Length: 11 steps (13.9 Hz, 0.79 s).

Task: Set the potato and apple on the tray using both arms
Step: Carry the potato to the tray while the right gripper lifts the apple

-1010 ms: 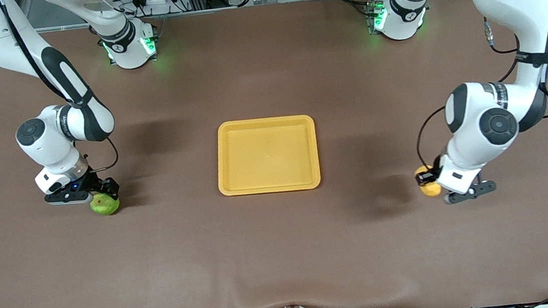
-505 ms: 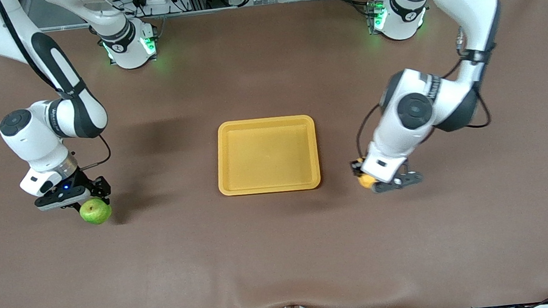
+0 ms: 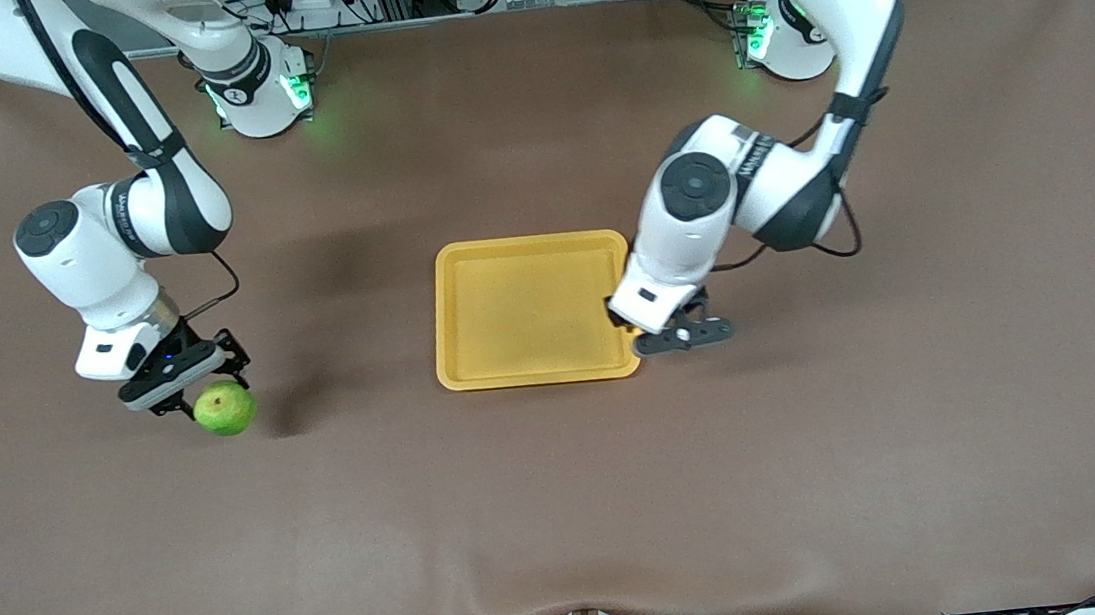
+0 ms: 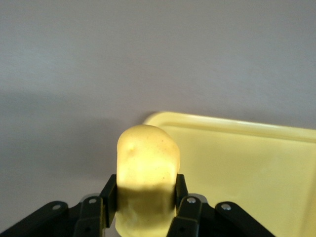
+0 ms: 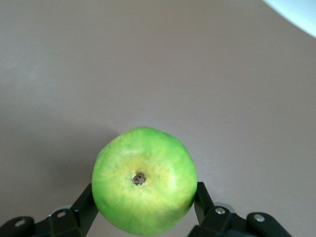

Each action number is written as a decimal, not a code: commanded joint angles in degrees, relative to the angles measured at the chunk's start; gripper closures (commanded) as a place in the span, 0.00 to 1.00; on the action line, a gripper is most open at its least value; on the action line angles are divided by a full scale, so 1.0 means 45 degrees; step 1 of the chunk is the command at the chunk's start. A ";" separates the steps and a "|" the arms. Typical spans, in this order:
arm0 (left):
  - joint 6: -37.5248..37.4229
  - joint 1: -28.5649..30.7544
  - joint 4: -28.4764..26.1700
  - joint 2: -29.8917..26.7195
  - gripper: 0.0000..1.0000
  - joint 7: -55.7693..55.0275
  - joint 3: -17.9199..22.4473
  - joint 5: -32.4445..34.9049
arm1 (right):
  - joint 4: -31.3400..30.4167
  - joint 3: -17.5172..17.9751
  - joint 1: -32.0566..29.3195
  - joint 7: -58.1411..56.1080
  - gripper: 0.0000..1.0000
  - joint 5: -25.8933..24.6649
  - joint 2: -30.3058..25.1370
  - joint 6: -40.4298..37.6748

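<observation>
The yellow tray [image 3: 518,310] lies in the middle of the brown table. My left gripper [image 3: 649,334] hangs over the tray's rim on the side toward the left arm's end, shut on the yellow potato [image 4: 147,163], which sticks out past the fingers [image 4: 109,193]. The front view hides the potato under the wrist. The left wrist view shows the tray's corner [image 4: 163,118] just past the potato. My right gripper [image 3: 212,392] is over bare table toward the right arm's end, shut on the green apple [image 3: 226,410], whose stem dimple [image 5: 138,178] faces the wrist camera.
The brown mat [image 3: 567,507] covers the whole table and bulges slightly at its near edge. Both green-lit arm bases [image 3: 261,94] [image 3: 788,38] stand along the table's edge farthest from the front camera.
The left arm has swung with the potato from its end of the table to the tray's rim. The right gripper has shifted a little toward the tray, still holding the apple.
</observation>
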 commanded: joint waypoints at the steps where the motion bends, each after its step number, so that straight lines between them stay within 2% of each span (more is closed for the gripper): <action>1: -0.0276 -0.0762 0.0561 0.0498 1.00 -0.0610 0.0108 0.0370 | -0.0162 0.0430 0.0037 -0.0460 1.00 0.0525 -0.0733 -0.1096; 3: -0.0275 -0.1075 0.0483 0.0752 1.00 -0.0591 0.0127 0.0505 | -0.0182 0.0976 0.0037 -0.0906 1.00 0.1149 -0.1006 -0.1915; 7: -0.0275 -0.1624 0.0560 0.1669 1.00 -0.1349 0.0166 0.1985 | -0.0162 0.2031 0.0077 -0.3830 1.00 0.3647 -0.1261 -0.3614; 9: -0.0275 -0.1605 0.0541 0.1807 1.00 -0.1820 0.0147 0.2633 | -0.0143 0.2616 0.0116 -0.5357 1.00 0.4139 -0.1261 -0.3834; 11: -0.0275 -0.1566 0.0541 0.1866 1.00 -0.1802 0.0166 0.2655 | -0.0046 0.3319 0.0213 -0.6024 1.00 0.4141 -0.1203 -0.3814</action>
